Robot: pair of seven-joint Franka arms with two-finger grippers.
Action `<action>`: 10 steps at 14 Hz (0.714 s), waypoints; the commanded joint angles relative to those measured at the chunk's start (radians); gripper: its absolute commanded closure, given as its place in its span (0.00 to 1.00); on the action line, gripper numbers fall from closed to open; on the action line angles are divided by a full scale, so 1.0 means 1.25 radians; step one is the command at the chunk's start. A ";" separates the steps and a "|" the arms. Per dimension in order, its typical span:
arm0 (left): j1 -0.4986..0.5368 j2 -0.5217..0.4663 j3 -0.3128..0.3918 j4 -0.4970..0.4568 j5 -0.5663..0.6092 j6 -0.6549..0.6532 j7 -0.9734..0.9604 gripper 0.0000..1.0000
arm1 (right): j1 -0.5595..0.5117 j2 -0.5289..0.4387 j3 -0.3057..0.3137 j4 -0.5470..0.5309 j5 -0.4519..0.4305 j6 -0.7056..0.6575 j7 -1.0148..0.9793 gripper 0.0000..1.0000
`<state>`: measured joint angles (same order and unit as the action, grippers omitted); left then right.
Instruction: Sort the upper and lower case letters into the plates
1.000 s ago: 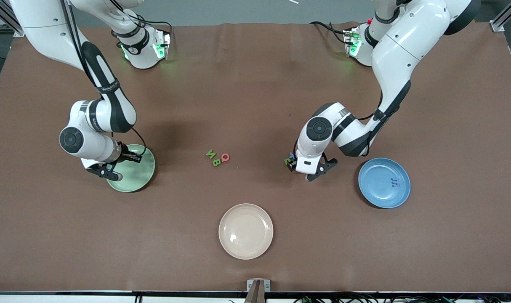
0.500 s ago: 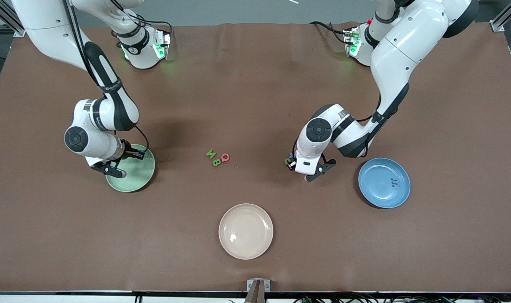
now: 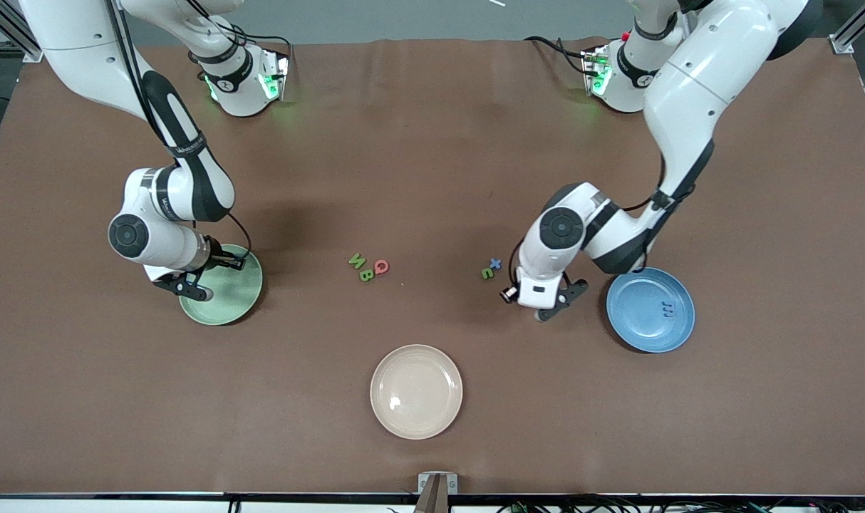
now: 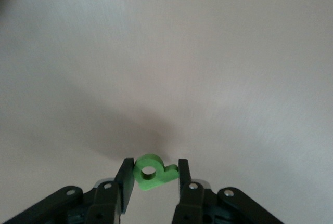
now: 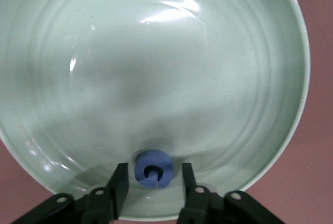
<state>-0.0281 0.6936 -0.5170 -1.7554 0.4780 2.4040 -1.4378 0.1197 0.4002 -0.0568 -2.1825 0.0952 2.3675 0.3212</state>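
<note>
Two drops under way, one per arm. The right gripper [image 5: 154,168] is low over the mint plate [image 3: 239,303], which sits toward the right arm's end of the table. Its fingers stand apart with a slim gap on either side of a blue letter [image 5: 152,169], which looks to be lying in the plate just inside the rim; I judge this the release step, so next comes a straight lift clear without nudging the piece. The left gripper [image 4: 154,162] is clamped on a green letter [image 4: 155,175], pads pressed to both its flanks, carried above bare table between a loose pair of small letters [image 3: 491,268] and the blue plate [image 3: 639,335] at the left arm's end. That plate already holds one dark letter [image 3: 667,308]. Next for this arm, as I read it: travel on over the blue plate, lower, then part the fingers. Three more letters [image 3: 368,267] wait mid-table. A cream plate [image 3: 416,420], nearest the front camera, holds nothing.
</note>
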 commanded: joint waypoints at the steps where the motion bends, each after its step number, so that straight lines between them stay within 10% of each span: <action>1: 0.044 -0.076 -0.004 -0.016 0.014 -0.022 0.006 1.00 | -0.001 -0.018 0.009 0.014 -0.006 -0.013 -0.005 0.00; 5: 0.160 -0.116 -0.005 -0.027 0.014 -0.080 0.037 1.00 | 0.037 -0.012 0.011 0.182 -0.004 -0.178 0.054 0.00; 10: 0.278 -0.095 -0.005 -0.079 0.014 -0.090 0.045 0.95 | 0.174 0.055 0.011 0.223 0.006 -0.101 0.314 0.00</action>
<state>0.2909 0.5750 -0.5144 -1.8214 0.4789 2.2913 -1.3728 0.2784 0.4173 -0.0362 -1.9167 0.0991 2.1850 0.5959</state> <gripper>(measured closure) 0.617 0.000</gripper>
